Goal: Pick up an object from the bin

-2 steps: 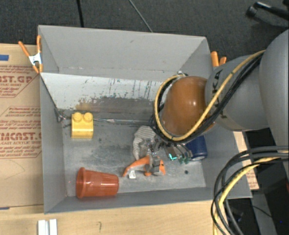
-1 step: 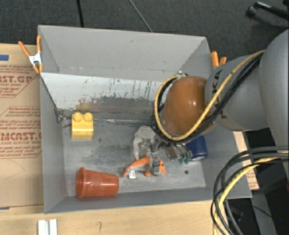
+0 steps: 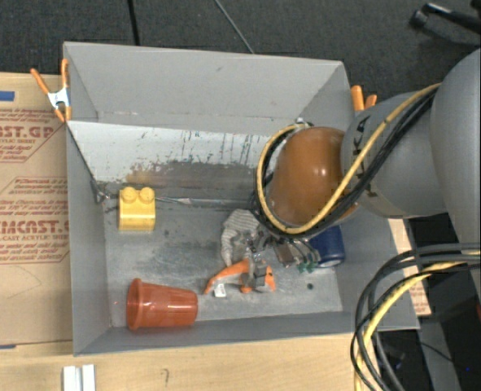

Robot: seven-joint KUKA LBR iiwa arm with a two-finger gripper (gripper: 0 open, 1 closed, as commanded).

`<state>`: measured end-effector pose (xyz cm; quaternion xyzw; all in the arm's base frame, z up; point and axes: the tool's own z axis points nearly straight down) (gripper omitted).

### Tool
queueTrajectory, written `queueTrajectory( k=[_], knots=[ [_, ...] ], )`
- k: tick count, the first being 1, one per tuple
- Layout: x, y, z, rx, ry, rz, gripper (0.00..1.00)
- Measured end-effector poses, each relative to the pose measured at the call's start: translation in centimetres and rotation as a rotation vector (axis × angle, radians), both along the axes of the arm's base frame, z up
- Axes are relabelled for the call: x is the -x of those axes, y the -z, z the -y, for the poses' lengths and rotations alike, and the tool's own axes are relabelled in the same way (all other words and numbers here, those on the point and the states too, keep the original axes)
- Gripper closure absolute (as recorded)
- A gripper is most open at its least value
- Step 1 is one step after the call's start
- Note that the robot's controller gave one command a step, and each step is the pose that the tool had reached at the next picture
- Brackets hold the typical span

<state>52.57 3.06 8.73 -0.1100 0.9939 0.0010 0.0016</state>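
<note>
My gripper (image 3: pixel 262 261) hangs low over the front middle of the bin, under the arm's orange dome. Right beneath it lies a small orange-handled tool (image 3: pixel 230 276), stretching left towards the bin's front. A crumpled grey-and-white thing (image 3: pixel 238 230) sits just left of and behind the gripper, touching or nearly touching it. To the gripper's right a dark blue round thing (image 3: pixel 331 246) is partly hidden by the arm. Whether anything is gripped is hidden by the gripper's body.
A yellow two-stud brick (image 3: pixel 137 208) rests at the left near the back slope. A red-orange cup (image 3: pixel 160 304) lies on its side at the front left. The arm and its cables cover the bin's right side.
</note>
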Motion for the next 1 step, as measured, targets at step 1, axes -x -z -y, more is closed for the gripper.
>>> queueTrajectory(
  k=[1],
  knots=[
    [-0.75, -20.17, -2.48, 0.002, 0.024, -0.004, 1.0]
  ],
)
